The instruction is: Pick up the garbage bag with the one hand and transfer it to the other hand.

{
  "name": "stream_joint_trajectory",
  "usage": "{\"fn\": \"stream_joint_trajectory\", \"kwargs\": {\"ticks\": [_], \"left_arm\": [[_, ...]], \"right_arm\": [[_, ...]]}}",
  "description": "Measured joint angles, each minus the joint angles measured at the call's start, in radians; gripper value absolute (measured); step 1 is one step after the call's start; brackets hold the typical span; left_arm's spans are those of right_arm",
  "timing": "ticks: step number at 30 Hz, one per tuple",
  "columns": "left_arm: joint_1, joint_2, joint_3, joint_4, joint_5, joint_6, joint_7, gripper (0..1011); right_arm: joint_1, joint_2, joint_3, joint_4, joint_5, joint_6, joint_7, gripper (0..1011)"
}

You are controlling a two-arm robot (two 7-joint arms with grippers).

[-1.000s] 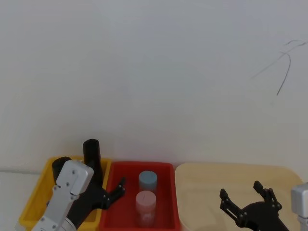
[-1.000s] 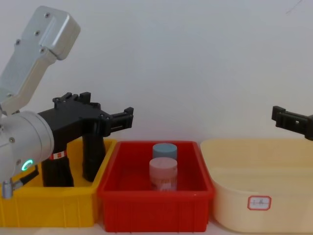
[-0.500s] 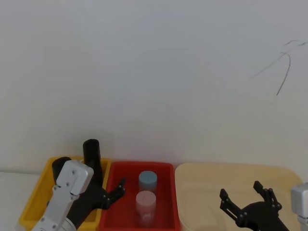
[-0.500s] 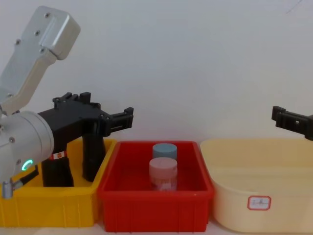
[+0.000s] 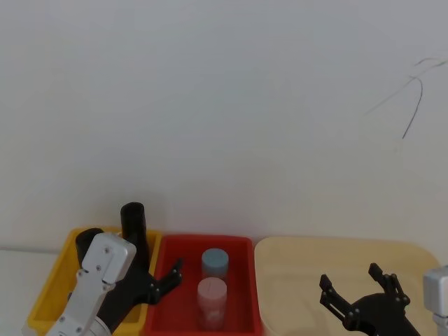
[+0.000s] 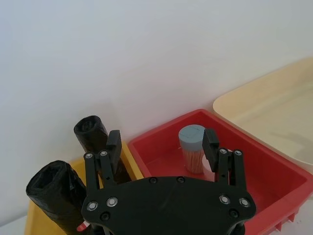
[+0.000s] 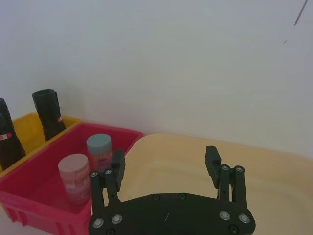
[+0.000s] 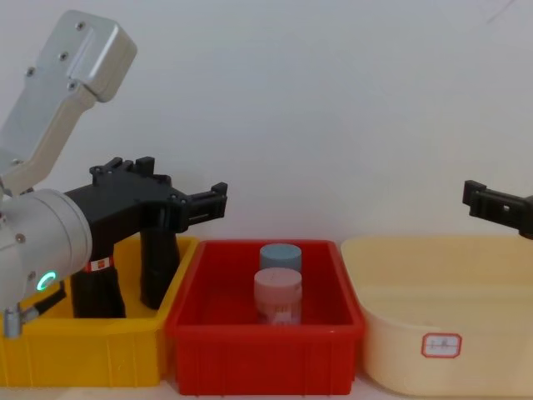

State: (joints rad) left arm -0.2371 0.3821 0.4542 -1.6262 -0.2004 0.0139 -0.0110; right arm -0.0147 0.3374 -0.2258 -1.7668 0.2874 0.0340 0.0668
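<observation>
- The garbage bag (image 8: 94, 292), a thick black roll of plastic bags with a narrow red-and-white label band, stands upright in the left part of a yellow plastic bin (image 8: 83, 354).
- A slimmer black plastic roll (image 8: 158, 268) stands just beside it in the same bin, farther back.
- The black slim-fingered left gripper (image 6: 162, 147), on the silver arm with the green glowing ring, hovers above the edge where the yellow bin meets a red plastic bin (image 8: 262, 358). Its fingers are spread and empty, and the bag is not between them.
- In the red bin stand a blue-lidded jar (image 8: 279, 253) and, in front of it, a pink-lidded jar (image 8: 277, 293).
- The black right gripper (image 7: 165, 161) hangs over a cream plastic tub (image 8: 441, 304), fingers apart and holding nothing.
</observation>
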Motion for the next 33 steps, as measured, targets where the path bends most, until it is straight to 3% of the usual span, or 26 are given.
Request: {"fn": "stream_joint_trajectory", "kwargs": {"ticks": [14, 24, 33], "left_arm": [[0.007, 0.013, -0.004, -0.009, -0.001, 0.0, -0.017, 1000], [0.046, 0.073, -0.044, -0.042, -0.034, -0.009, -0.071, 1000], [0.087, 0.143, -0.108, -0.059, -0.095, -0.009, -0.137, 1000]], "right_arm": [[0.0, 0.0, 0.0, 0.0, 0.0, 0.0, 0.0, 1000], [0.0, 0.0, 0.0, 0.0, 0.0, 0.0, 0.0, 1000], [0.0, 0.0, 0.0, 0.0, 0.0, 0.0, 0.0, 1000]]}}
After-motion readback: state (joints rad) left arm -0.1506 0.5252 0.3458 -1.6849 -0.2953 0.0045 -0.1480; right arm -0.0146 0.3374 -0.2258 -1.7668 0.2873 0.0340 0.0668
